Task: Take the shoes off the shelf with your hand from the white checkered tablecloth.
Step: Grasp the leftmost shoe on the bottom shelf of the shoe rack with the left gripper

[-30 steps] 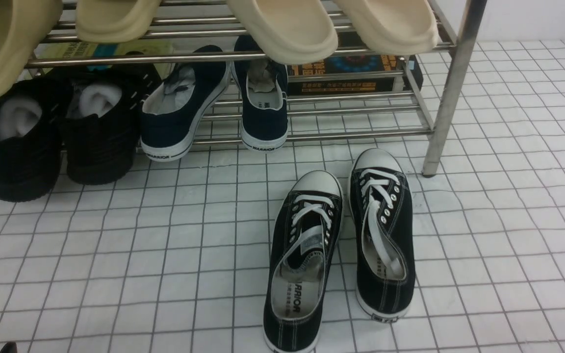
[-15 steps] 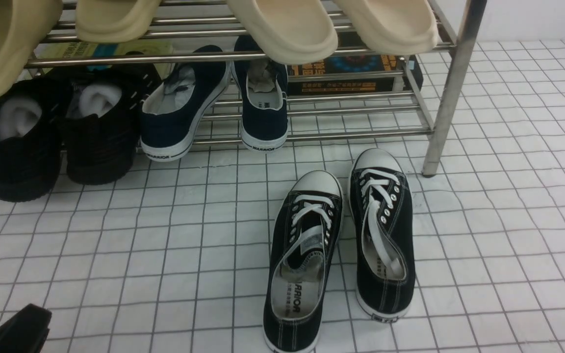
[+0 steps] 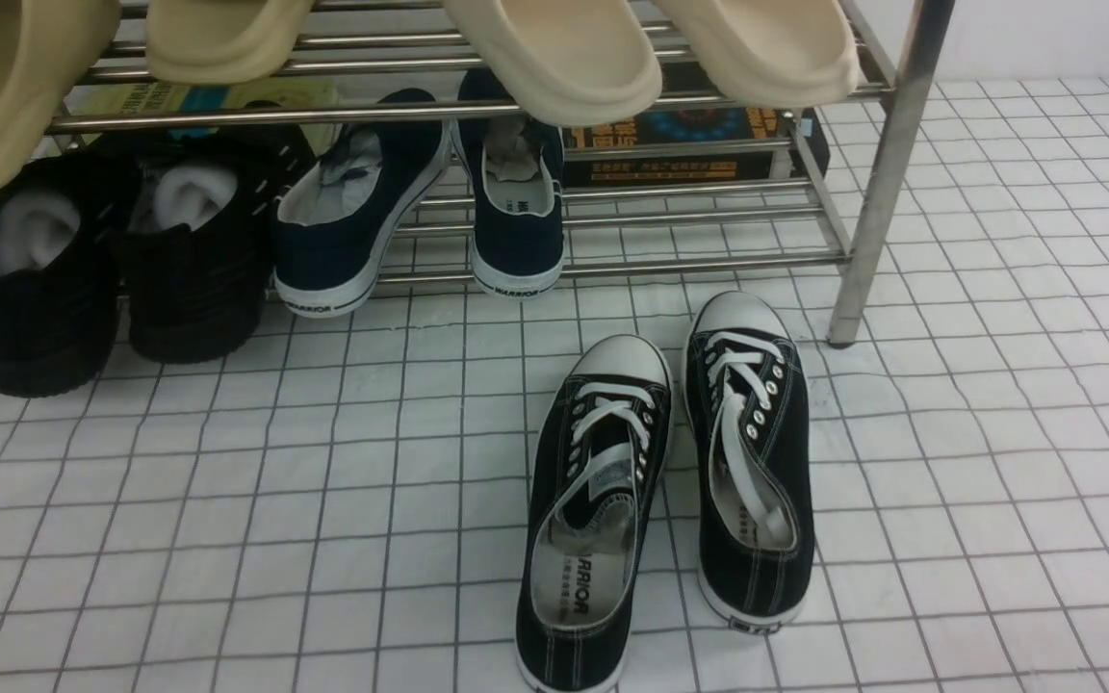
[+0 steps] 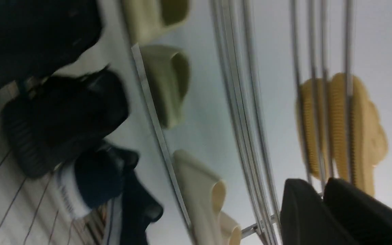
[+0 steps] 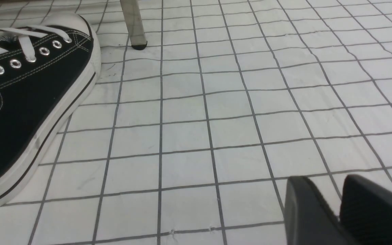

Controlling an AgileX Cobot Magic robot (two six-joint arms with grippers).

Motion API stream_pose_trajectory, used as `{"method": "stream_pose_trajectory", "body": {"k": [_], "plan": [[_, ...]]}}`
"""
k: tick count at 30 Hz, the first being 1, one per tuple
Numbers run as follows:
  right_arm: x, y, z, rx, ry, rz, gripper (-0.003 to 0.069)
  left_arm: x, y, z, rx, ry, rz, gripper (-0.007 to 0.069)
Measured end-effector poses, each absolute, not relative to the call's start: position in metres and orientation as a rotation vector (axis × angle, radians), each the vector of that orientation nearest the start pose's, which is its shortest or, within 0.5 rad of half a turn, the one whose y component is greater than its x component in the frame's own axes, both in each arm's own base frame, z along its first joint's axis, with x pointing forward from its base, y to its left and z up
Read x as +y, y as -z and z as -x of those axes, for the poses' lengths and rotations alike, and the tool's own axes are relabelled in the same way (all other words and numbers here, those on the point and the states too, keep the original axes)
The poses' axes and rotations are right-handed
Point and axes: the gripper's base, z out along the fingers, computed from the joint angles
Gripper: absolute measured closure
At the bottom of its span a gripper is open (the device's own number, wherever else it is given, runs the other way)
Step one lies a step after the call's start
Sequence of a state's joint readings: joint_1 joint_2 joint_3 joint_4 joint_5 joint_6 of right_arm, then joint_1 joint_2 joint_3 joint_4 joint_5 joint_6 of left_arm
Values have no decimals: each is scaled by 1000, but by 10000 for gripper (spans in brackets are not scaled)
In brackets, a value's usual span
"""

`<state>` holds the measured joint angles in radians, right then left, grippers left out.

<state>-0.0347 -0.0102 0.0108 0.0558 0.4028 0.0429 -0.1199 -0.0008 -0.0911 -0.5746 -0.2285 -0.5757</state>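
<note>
Left claw [image 4: 318, 185] and right claw [image 5: 325, 185] (both partly open) appear in wrist views only.

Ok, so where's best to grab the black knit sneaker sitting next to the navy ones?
Likely the heel collar of the black knit sneaker, approached from the front: its heel juts out past the shelf bars toward the camera, while the beige slippers overhead block a top-down reach.

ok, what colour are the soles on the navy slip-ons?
White, on the navy slip-ons; front view shows it best.
</note>
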Motion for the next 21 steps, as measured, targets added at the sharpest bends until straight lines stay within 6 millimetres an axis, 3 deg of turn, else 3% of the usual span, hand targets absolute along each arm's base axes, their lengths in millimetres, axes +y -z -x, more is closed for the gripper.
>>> {"method": "stream_pose_trajectory", "body": {"k": [1,4,6,7,8,9,10,11,14,16,18,19,21], "plan": [[0,-174,-52,1884,-61,-107,473,5,-281,-44,1058,933,629,587],[0,-174,-52,1884,-61,-107,468,-3,-319,-57,1234,711,438,623],[0,-174,-52,1884,-61,-107,468,-8,-327,-67,1342,655,373,623],[0,-174,-52,1884,-61,-107,466,-17,-334,-85,1517,607,285,623],[0,-174,-52,1884,-61,-107,466,-18,-334,-87,1541,603,274,623],[0,-174,-52,1883,-61,-107,466,-29,-332,-109,1784,576,175,623],[0,-174,-52,1883,-61,-107,466,-30,-335,-111,1803,568,157,623],[0,-174,-52,1883,-61,-107,466,-36,-331,-127,1993,528,72,623],[0,-174,-52,1883,-61,-107,466,-38,-326,-156,2308,390,-50,623],[0,-174,-52,1883,-61,-107,463,-25,-330,-177,2453,195,-22,623],[0,-174,-52,1883,-61,-107,461,-17,-335,-184,2474,108,28,622],[0,-174,-52,1883,-61,-107,459,3,-345,-194,2467,-33,164,617],[0,-174,-52,1883,-61,-107,457,21,-354,-199,2437,-109,296,613]]}}
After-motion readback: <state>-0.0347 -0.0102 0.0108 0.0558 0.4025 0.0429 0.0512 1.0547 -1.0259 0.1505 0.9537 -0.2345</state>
